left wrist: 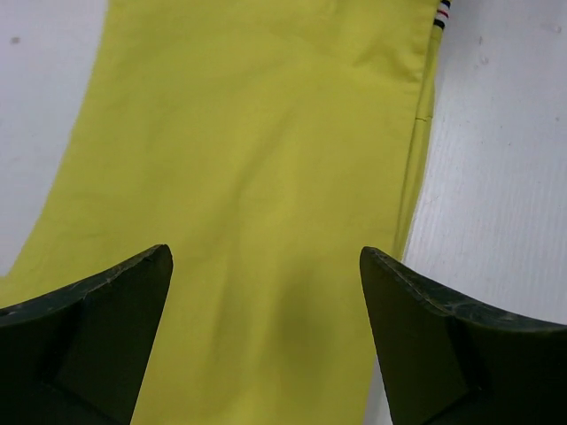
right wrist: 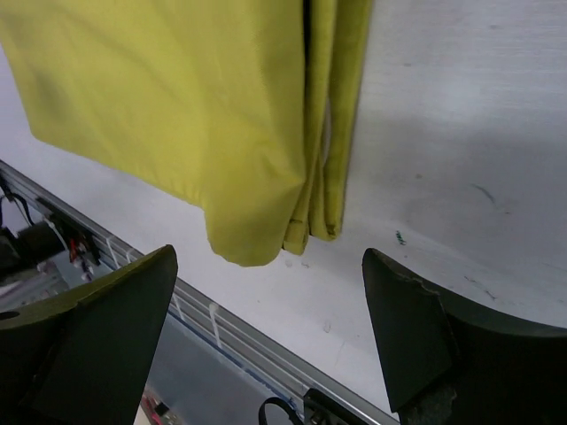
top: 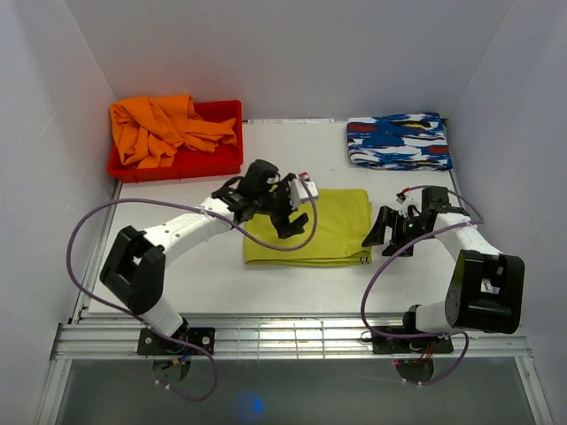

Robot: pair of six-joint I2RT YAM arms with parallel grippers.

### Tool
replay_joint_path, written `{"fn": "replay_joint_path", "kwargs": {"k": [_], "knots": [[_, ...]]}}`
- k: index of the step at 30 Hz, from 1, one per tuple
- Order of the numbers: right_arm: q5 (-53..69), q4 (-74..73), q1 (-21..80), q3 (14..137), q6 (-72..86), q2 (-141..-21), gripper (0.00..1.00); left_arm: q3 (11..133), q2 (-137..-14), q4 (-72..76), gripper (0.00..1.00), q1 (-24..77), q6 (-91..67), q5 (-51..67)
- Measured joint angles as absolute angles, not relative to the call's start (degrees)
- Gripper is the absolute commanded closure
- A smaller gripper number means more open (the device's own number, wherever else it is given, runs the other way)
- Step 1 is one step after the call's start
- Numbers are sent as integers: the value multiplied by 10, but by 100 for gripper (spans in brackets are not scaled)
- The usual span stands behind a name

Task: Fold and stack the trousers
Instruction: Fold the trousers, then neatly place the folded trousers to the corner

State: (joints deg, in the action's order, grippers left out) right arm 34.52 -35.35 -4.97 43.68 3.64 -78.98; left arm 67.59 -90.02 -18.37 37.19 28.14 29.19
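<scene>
2 grippers frame this moment, and both have their jaws spread wide with nothing between them. The trousers [top: 314, 228] lie mid-table [top: 292, 297] as a flat yellow-green rectangle of several layers, its long side running left to right across the robot's front.

The left gripper [top: 288, 212] hangs directly over the left part of that rectangle. In its wrist view, cloth fills the gap between the fingers, and a sliver of the striped waistband [left wrist: 443, 13] peeks out at the bundle's far corner. The right gripper [top: 387, 232] sits just beside the right short edge, over bare table and apart from the cloth. Its wrist view looks along that edge, where the stacked layers end at the near corner.

So the bundle lies below the left gripper and to the left of the right one. The right is nearer, and it faces the open layered edge.

The folding looks done or close to it, and the stacking step is not yet done. A folded patterned cloth [top: 399, 142] at the far right corner looks the likelier stacking spot, and it is on the right arm's side. The orange garment [top: 159, 128] in the red bin [top: 177, 166] lies far left. Carrying the bundle right would probably need a grip from each short end, or else the layers may slide apart.
</scene>
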Motion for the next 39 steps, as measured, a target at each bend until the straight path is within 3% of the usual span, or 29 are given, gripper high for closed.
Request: {"fn": "replay_joint_path", "kwargs": {"k": [9,15,20,23,24,25,30,31,34,39], "knots": [[323,-354,-113,481,59,-761,10,647,-1032,-76,7,551,292,178],[313,-342,-113,478,73,-718,10,648,-1063,-15,11,582,300,164],[327,-321,-113,404,105,-716,10,659,-1114,17,16,594,310,152],[337,-307,-112,362,133,-717,10,666,-1124,33,35,597,313,146],[341,-301,-112,352,145,-719,10,667,-1127,36,46,598,315,142],[345,-293,-112,344,153,-720,10,669,-1129,38,65,598,317,138],[359,-239,-112,316,209,-734,10,677,-1131,49,85,600,301,142],[362,-227,-112,312,218,-740,10,675,-1131,52,93,600,299,144],[367,-201,-108,309,243,-759,10,672,-1130,58,99,598,292,149],[380,-168,-104,309,271,-776,10,672,-1130,58,100,584,270,174]]}}
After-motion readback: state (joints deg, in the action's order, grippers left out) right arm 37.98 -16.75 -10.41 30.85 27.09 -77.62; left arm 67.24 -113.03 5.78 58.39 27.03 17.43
